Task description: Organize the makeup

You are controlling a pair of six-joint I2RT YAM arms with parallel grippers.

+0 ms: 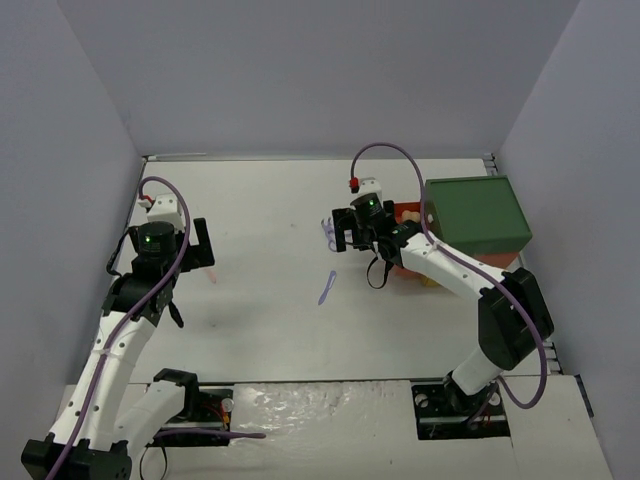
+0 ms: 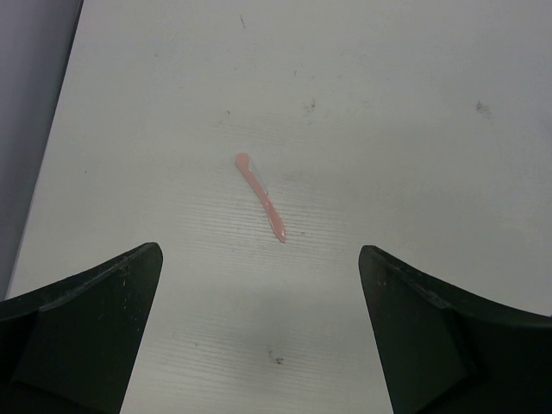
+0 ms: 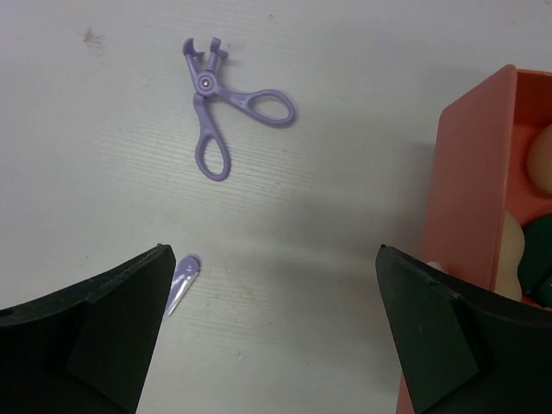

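Note:
A pink stick (image 2: 260, 197) lies on the white table just ahead of my open, empty left gripper (image 2: 259, 252); in the top view the stick (image 1: 212, 276) shows faintly beside that gripper (image 1: 196, 248). My right gripper (image 3: 272, 250) is open and empty above the table. A lilac scissor-shaped tool (image 3: 224, 103) lies ahead of it, and a thin lilac stick (image 3: 181, 285) lies by its left finger. An orange tray (image 3: 466, 216) on the right holds tan sponges (image 3: 511, 259) and a dark green disc (image 3: 539, 259). In the top view, the lilac tool (image 1: 330, 232) and lilac stick (image 1: 327, 288) lie left of the right gripper (image 1: 352, 238).
The big green-topped box (image 1: 478, 215) stands at the back right, with the orange tray (image 1: 408, 213) pulled out on its left. Grey walls close in the table on three sides. A purple cable (image 1: 385, 150) loops above the right arm.

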